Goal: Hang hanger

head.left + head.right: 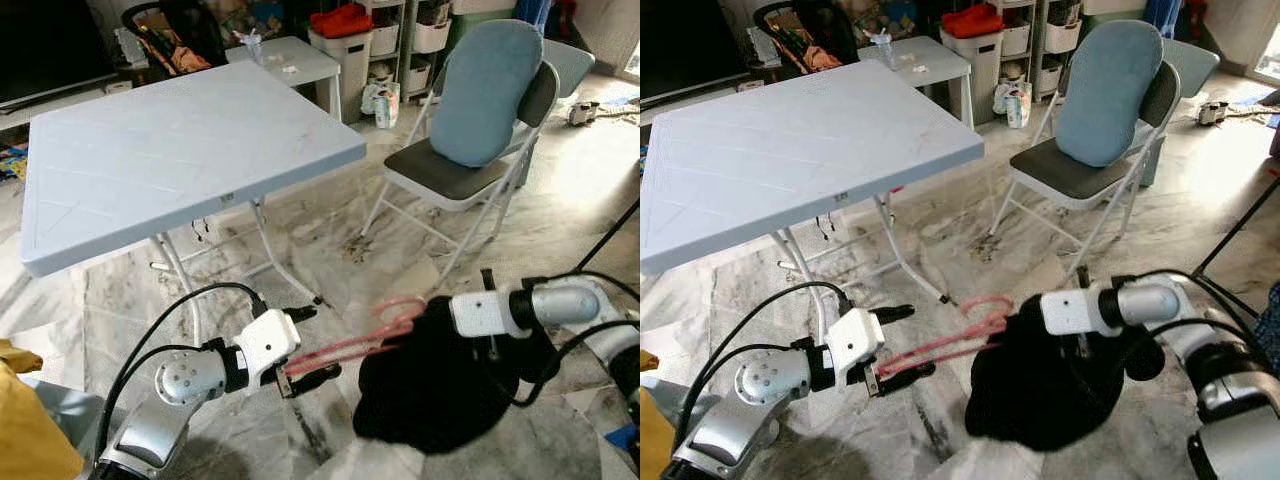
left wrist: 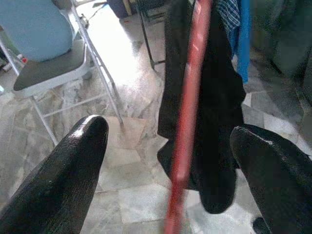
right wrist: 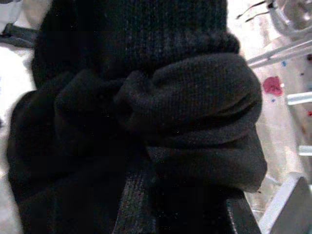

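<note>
A pink hanger (image 1: 345, 347) hangs low over the marble floor, with a black knit garment (image 1: 440, 390) draped on its far half. My left gripper (image 1: 310, 345) is open, and the hanger's bare arm (image 2: 187, 112) runs between its two spread fingers (image 2: 73, 165). My right gripper (image 1: 430, 325) reaches in from the right and is buried in the garment near the hanger's hook (image 1: 400, 308). The fabric (image 3: 161, 112) is bunched up tight around it, which hides its fingers.
A white folding table (image 1: 150, 160) stands ahead on the left, and a folding chair (image 1: 450, 175) with a blue cushion ahead on the right. A thin black pole (image 1: 610, 235) slants at the right edge. Hung clothes (image 2: 234, 29) are in the left wrist view. Storage bins (image 1: 350, 40) line the back.
</note>
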`<state>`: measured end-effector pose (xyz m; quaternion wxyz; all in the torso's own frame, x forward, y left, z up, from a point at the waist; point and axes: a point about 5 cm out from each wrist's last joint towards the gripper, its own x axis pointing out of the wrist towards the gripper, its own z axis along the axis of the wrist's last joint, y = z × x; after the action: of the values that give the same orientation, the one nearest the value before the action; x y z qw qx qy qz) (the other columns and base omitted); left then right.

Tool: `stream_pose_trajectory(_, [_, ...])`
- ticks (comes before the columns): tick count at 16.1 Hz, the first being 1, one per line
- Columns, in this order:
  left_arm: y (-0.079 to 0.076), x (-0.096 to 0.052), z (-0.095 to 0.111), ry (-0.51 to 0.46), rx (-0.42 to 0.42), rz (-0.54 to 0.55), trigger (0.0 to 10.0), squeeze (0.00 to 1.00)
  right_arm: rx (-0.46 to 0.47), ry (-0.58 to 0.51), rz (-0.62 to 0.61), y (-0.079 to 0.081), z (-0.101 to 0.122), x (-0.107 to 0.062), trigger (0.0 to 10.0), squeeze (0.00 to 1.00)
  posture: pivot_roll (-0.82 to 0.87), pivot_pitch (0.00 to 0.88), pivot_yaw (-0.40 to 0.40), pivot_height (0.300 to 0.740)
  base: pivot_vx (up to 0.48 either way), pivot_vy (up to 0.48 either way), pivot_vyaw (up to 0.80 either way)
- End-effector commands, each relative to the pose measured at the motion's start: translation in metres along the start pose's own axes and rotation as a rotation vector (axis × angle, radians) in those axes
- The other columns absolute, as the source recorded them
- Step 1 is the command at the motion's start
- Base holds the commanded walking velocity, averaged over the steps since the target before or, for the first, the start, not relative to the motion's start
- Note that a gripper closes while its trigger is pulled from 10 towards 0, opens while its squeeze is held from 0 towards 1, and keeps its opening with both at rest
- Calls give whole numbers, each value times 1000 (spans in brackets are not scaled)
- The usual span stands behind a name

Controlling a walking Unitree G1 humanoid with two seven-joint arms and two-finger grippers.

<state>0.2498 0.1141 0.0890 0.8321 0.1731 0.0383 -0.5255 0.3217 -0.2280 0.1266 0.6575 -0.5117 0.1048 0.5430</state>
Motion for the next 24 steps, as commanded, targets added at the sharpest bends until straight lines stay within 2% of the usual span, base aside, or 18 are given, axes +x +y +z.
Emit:
stream_pose_trajectory(1, [2,-1,-1,21,25,-24,10000,0,-50,-46,-96,-22,12,-7,10000,0,-103,0,55,740,0,0,0])
stream_pose_trajectory(2, [-1,1,-1,24,30,-45,10000,0,-50,-16,-130,-27,10,-8,10000,0,-105,0,56,740,0,0,0])
stream_pose_trajectory(5, [1,5,-1,24,61,-33,10000,0,-39,-87,-69,-19,14,-9,10000,0,-105,0,56,740,0,0,0])
stream_pose_trajectory(6, [3,5,-1,17,50,-26,10000,0,-50,-80,-60,-18,13,-10,10000,0,-107,0,56,740,0,0,0])
stream_pose_trajectory(7, [4,5,-1,16,52,-24,4118,0,-46,-81,-43,-15,12,-11,10000,0,-107,0,56,740,0,0,0])
stream_pose_trajectory(8, [6,5,0,14,55,-17,4196,0,-53,-69,-26,-12,9,-12,10000,0,-108,0,56,740,0,0,0])
stream_pose_trajectory(9, [7,5,0,9,52,-13,3804,0,-62,-61,-24,-12,9,-12,10000,0,-110,0,58,740,0,0,0])
stream_pose_trajectory(10, [7,6,-1,9,53,-17,2392,0,-58,-76,-21,-13,11,-12,10000,0,-110,0,58,740,0,0,0])
stream_pose_trajectory(11, [7,6,-1,10,53,-23,2157,0,-60,-86,-21,-13,12,-12,10000,0,-111,0,59,740,0,0,0])
stream_pose_trajectory(12, [5,8,-2,10,50,-33,157,0,-63,-100,-24,-14,14,-11,10000,0,-112,0,59,740,0,0,0])
stream_pose_trajectory(17, [5,15,0,0,50,-53,0,0,-81,-124,-19,-14,19,-7,10000,0,-114,0,60,740,0,0,0])
stream_pose_trajectory(24, [3,14,-7,24,38,-73,0,0,-89,-159,-42,-18,26,-4,10000,0,-114,10,56,740,0,0,0])
